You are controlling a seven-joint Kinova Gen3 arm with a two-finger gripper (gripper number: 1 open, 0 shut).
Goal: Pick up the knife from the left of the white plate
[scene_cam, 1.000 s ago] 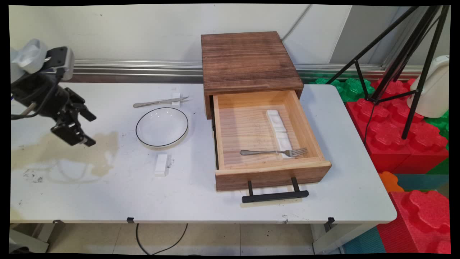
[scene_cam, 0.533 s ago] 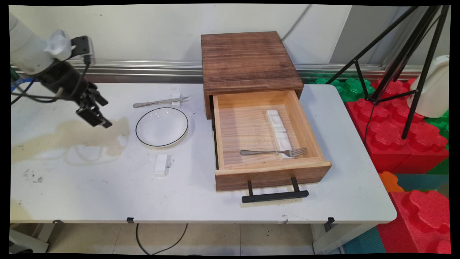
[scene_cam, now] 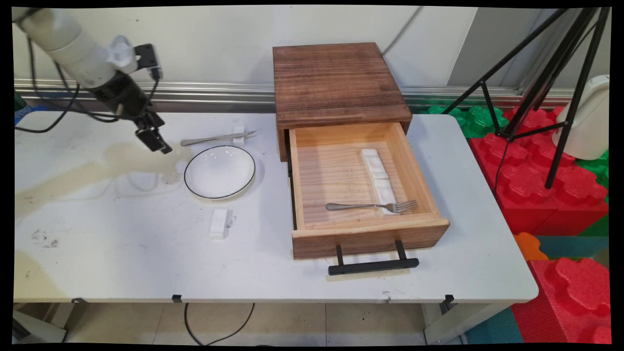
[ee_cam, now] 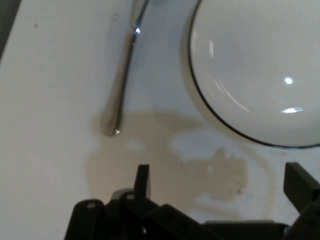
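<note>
White desk (scene_cam: 122,253): my end effector (scene_cam: 153,140), fingers spread and empty, hovers beside the knife (scene_cam: 217,139) handle and plate (scene_cam: 220,171); descending carelessly could clip the plate's rim.

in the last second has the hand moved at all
Yes. The hand has travelled right and toward the wall, from the table's left side to just left of the white plate, near the knife's handle.

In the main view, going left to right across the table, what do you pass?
Gripper → plate → open drawer holding a fork → tripod beyond the table's right end.
</note>
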